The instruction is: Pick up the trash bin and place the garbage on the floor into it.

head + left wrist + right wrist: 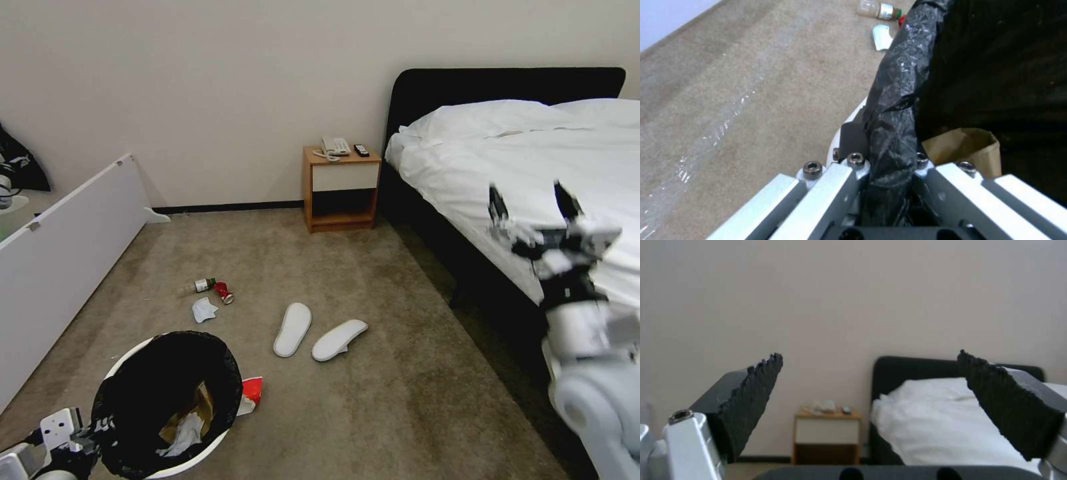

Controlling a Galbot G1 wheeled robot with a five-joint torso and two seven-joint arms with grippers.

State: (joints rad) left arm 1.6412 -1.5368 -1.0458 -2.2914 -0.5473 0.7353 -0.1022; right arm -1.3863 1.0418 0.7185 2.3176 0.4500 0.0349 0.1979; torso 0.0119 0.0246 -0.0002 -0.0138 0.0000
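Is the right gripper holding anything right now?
No: the right gripper is raised with its jaws spread wide apart and nothing between them, only the wall, the nightstand and the bed visible through the gap.

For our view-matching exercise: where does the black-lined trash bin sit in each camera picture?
Head view: trash bin at lower left, left gripper on its rim.
Left wrist view: bin's rim runs up the middle, clamped.
Right wrist view: not there.
Shared landmark: clear bottle on the carpet.

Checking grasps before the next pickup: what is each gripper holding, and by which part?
The left gripper clamps the trash bin by its bag-covered rim. The right gripper is open, raised, holding nothing.
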